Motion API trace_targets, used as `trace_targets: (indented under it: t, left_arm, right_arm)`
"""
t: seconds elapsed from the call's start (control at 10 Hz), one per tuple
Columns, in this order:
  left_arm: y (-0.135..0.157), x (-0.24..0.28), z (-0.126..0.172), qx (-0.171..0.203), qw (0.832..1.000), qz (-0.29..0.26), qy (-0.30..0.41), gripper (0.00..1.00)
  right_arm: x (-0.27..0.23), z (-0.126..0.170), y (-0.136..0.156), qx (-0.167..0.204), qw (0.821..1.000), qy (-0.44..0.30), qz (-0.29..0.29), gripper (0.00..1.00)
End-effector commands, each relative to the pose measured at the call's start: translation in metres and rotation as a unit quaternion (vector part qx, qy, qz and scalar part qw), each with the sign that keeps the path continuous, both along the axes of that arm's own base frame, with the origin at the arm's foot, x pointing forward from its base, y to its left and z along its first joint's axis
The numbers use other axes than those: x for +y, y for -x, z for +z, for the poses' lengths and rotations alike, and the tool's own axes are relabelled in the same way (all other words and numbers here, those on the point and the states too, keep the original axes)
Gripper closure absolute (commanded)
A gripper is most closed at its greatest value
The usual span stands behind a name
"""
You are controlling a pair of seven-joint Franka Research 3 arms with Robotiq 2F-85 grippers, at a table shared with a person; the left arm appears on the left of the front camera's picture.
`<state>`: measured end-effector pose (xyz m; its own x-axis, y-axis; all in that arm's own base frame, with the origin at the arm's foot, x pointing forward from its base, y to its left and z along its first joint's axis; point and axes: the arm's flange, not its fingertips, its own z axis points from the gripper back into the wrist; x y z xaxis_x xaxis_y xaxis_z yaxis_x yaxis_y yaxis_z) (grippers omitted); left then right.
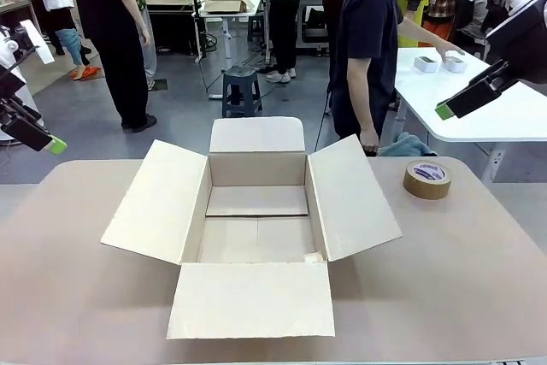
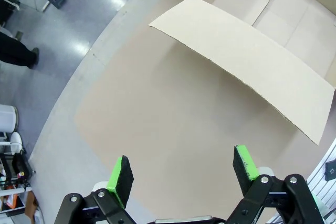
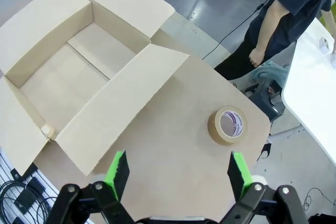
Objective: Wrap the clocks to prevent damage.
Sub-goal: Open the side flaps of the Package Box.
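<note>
Here, my left pincer [image 2: 182, 170] and my right pincer [image 3: 177, 174] both hang spread wide and empty above the tabletop [image 1: 444, 279] that carries the open cardboard box [image 1: 256, 168]

My left pincer is raised off the tabletop's left side, facing bare surface beside the box's left flap [image 2: 247, 61] and touching nothing; my right pincer is raised off the right side, looking down on the brown tape roll [image 1: 427, 179], which lies flat near the far right corner, apart from the box; the box sits mid-tabletop with all four flaps folded out and a small pale scrap [image 1: 314, 256] in its near right corner; the two small white clocks are on the white table behind the tabletop's right end; a person [image 1: 367, 49] in a dark shirt stands at the far edge
</note>
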<state>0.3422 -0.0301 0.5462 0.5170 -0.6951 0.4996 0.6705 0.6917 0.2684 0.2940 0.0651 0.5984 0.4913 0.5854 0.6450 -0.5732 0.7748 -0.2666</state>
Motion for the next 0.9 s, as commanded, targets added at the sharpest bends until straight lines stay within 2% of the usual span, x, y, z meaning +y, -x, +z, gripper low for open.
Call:
trace_targets:
  t: [0.0,0.2,0.3,0.4,0.5,0.6,0.8]
  left_arm:
    - [-0.002,0.0,0.002,-0.006,1.0,0.001,0.007,0.0]
    - [0.0,0.0,0.0,-0.001,1.0,0.0,0.0,0.0]
    - [-0.002,-0.012,0.029,0.024,0.999,-0.015,-0.035,0.0]
    - [-0.005,-0.023,0.06,0.061,0.995,-0.031,-0.066,0.0]
    - [-0.007,-0.034,0.085,0.078,0.991,-0.046,-0.095,0.0]
    - [-0.01,-0.043,0.105,0.086,0.987,-0.067,-0.121,0.0]
    - [-0.009,-0.049,0.122,0.1,0.98,-0.065,-0.162,0.0]
  right_arm:
    - [0.001,-0.005,-0.001,-0.005,1.0,-0.001,0.006,0.0]
    - [0.0,0.0,0.0,0.0,1.0,0.0,0.0,0.0]
    - [0.003,0.022,-0.002,0.02,0.999,0.025,-0.012,0.0]
    - [0.006,0.043,-0.002,0.059,0.997,0.052,-0.007,0.0]
    - [0.008,0.06,-0.002,0.077,0.994,0.072,-0.013,0.0]
    - [0.01,0.077,-0.003,0.089,0.992,0.083,-0.016,0.0]
    - [0.014,0.091,-0.008,0.1,0.988,0.112,-0.022,0.0]
